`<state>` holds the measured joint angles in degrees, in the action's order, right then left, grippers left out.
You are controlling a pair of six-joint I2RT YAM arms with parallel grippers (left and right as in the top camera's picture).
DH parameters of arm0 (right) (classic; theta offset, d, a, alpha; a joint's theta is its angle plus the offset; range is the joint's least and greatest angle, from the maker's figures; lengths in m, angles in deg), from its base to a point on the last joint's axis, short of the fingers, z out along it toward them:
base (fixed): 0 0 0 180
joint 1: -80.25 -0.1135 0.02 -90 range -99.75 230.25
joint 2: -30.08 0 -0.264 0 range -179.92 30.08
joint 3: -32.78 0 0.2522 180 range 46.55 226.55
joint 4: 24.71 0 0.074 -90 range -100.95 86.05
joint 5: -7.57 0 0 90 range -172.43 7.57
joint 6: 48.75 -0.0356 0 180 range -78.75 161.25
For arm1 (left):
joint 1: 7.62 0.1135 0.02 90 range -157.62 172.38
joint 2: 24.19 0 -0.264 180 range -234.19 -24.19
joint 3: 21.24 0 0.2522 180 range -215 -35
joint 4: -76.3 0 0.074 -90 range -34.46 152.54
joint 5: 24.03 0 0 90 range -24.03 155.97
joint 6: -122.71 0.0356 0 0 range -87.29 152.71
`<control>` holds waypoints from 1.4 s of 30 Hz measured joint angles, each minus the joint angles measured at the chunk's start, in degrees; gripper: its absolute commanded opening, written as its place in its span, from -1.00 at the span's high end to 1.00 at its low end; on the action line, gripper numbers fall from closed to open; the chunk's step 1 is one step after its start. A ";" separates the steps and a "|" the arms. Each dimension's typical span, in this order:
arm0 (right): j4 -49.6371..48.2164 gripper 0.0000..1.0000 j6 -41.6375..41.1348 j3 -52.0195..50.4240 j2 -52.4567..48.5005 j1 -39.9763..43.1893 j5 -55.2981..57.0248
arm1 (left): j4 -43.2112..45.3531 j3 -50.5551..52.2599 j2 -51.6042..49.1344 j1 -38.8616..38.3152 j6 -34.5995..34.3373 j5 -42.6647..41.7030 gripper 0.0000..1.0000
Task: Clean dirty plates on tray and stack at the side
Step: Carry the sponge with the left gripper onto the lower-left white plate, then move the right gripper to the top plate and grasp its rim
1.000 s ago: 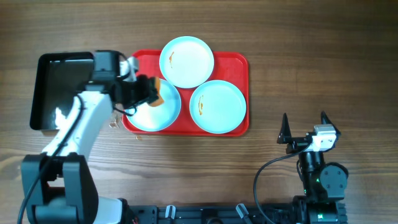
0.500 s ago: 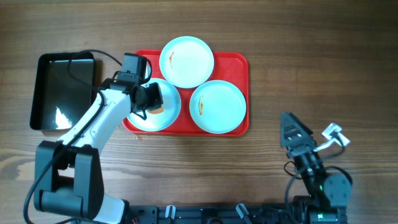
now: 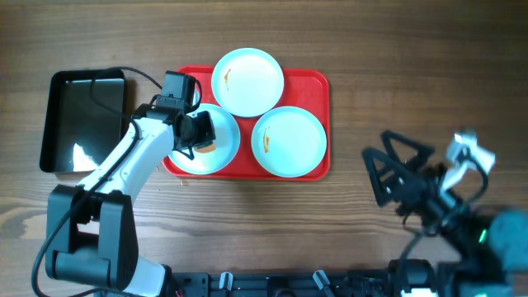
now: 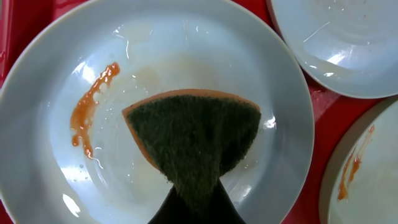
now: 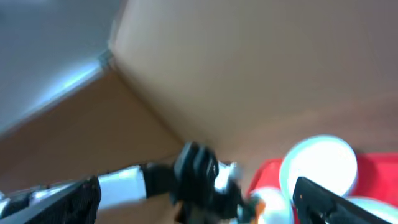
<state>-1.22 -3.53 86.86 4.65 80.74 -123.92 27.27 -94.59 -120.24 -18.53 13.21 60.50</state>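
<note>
The left gripper (image 3: pixel 202 132) stays clamped on a green-faced orange sponge (image 4: pixel 193 134), pressed onto the near-left pale mint-blue round plate (image 4: pixel 62 74) (orange smear alongside) on the red plastic rectangular tray (image 3: pixel 318 87). The right gripper (image 3: pixel 378 175), jaws spread and empty, has swung leftward.

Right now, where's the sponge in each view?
Overhead: sponge on the lower-left plate, under the left gripper.
Left wrist: centre frame, on that same smeared plate.
Right wrist: too blurred to pick it out.
Shared landmark: the red tray.
</note>
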 measured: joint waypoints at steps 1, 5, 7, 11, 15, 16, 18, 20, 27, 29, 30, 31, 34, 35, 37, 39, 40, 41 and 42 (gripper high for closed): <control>6.29 -0.99 3.67 5.38 -4.52 0.00 -2.10 | 0.07 0.00 0.00 0.00 -0.02 0.09 0.92; 23.43 -0.99 17.20 22.93 -21.00 -1.27 -6.82 | 0.11 0.00 -0.02 0.00 -0.28 0.09 0.92; 31.69 -0.99 22.75 30.21 -28.06 -3.91 -6.88 | 0.15 0.00 -0.02 0.00 -0.31 0.09 0.92; 43.56 -1.00 31.06 41.46 -41.00 -12.20 -2.73 | 0.28 0.00 -0.02 0.00 -0.33 0.09 0.92; 49.35 -0.99 35.69 48.78 -54.07 -20.85 3.72 | 0.26 0.00 -0.02 0.00 -0.33 0.11 0.92; 49.20 -0.99 35.91 49.46 -56.63 -22.05 4.63 | 0.20 0.00 -0.02 0.00 -0.33 0.09 0.92; 47.45 -1.00 36.09 50.27 -61.94 -23.96 5.81 | 0.04 0.00 -0.02 0.00 -0.33 0.09 0.92; 45.48 -1.00 36.09 50.29 -65.57 -24.90 6.03 | 0.04 0.00 -0.02 0.00 -0.33 0.09 0.92; 36.92 -0.93 35.85 50.38 -73.05 -28.06 6.67 | 0.02 0.00 -0.02 0.00 -0.33 0.09 0.92; 33.70 -0.59 34.16 50.45 -74.66 -28.83 7.08 | 0.02 0.00 -0.02 0.00 -0.33 0.11 0.92; 32.89 -0.48 33.03 50.56 -75.28 -28.98 7.78 | 0.02 0.00 -0.02 0.00 -0.33 0.11 0.92; 32.24 -0.44 31.34 50.64 -76.00 -29.07 9.07 | 0.02 0.00 -0.02 0.00 -0.33 0.11 0.92; 31.95 -0.42 26.73 50.71 -78.20 -29.05 13.35 | 0.02 0.00 -0.02 0.00 -0.33 0.11 0.92; 31.58 -0.39 25.70 50.75 -79.30 -29.00 14.45 | 0.02 0.00 -0.02 0.00 -0.33 0.11 0.92; 31.39 -0.35 24.44 50.80 -81.37 -29.03 15.76 | 0.02 0.00 -0.02 0.00 -0.33 0.11 0.92; 31.04 -0.20 23.65 50.82 -83.06 -29.11 16.55 | 0.04 0.00 -0.02 0.00 -0.33 0.11 0.92; 30.64 -0.13 23.37 50.82 -84.24 -29.22 16.83 | 0.04 0.00 -0.02 0.00 -0.35 0.11 0.92; 29.92 -0.08 22.91 50.82 -85.42 -29.35 17.22 | 0.04 0.00 -0.02 0.00 -0.33 0.11 0.92; 29.07 -0.04 22.53 50.82 -86.36 -29.53 17.44 | 0.02 0.00 -0.02 0.00 -0.33 0.11 0.92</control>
<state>27.85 19.01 137.68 -81.71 51.21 -106.48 27.30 -94.59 -120.26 -18.53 12.88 60.61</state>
